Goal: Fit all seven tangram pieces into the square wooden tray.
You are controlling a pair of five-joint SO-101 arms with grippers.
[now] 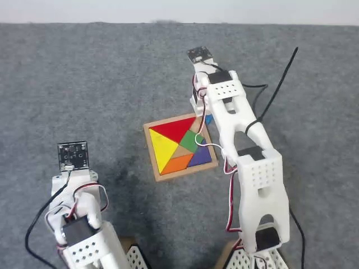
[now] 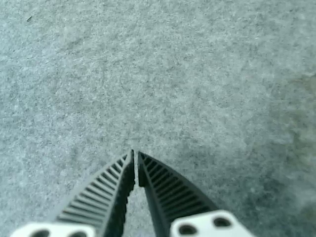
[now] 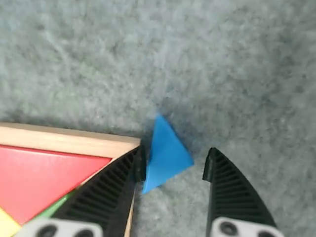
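Note:
The square wooden tray (image 1: pixel 151 151) lies at mid-table holding red (image 1: pixel 174 129), yellow (image 1: pixel 162 148), orange, green, purple and tan pieces. A small blue triangle (image 3: pixel 165 150) rests on the carpet just outside the tray's far right corner (image 3: pixel 64 139), tilted against the rim; the high view shows the blue triangle (image 1: pixel 209 119) beside the arm. My right gripper (image 3: pixel 175 157) is open around it, one finger touching its edge by the rim, the other standing apart. My left gripper (image 2: pixel 136 155) is shut and empty above bare carpet at the front left.
Grey carpet (image 1: pixel 84 84) covers the whole table. The right arm (image 1: pixel 247 145) stretches from the front edge along the tray's right side, with cables hanging beside it. The left arm (image 1: pixel 78 216) sits folded at the front left, well away from the tray.

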